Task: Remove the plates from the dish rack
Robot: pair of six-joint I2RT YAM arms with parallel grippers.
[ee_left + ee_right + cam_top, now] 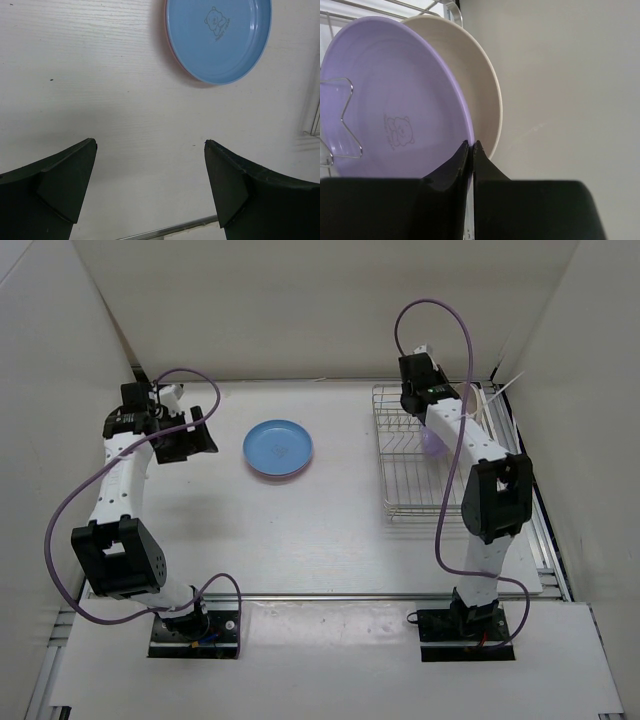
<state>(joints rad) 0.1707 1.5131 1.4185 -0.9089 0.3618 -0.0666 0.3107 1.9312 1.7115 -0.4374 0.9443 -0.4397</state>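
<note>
Right wrist view: my right gripper [471, 146] is at the bottom centre, its two black fingers [451, 172] pressed together with only a hairline slit between the tips. They are pinched on the lower rim of the purple plate [395, 100], which stands on edge and fills the left half of the view, its hollow face towards the camera with a small bear drawing on it. The plate's edge runs straight down into the slit. Right behind it, touching or nearly so, stands the cream plate [482, 85], its rim showing as a crescent above and to the right of my fingertips. A wire prong of the dish rack [342, 117] crosses the purple plate's left side.

Left wrist view: my left gripper [150, 145] is spread wide and grasps nothing, bare white table [100, 75] between its two dark fingers. The blue plate [220, 35] lies flat on the table well ahead of the fingertips, towards the upper right.

Top view: the blue plate lies mid-table between my arms, a pink plate [272, 478] showing as a thin edge under it. The rack is on the right, my right wrist above its far end.
</note>
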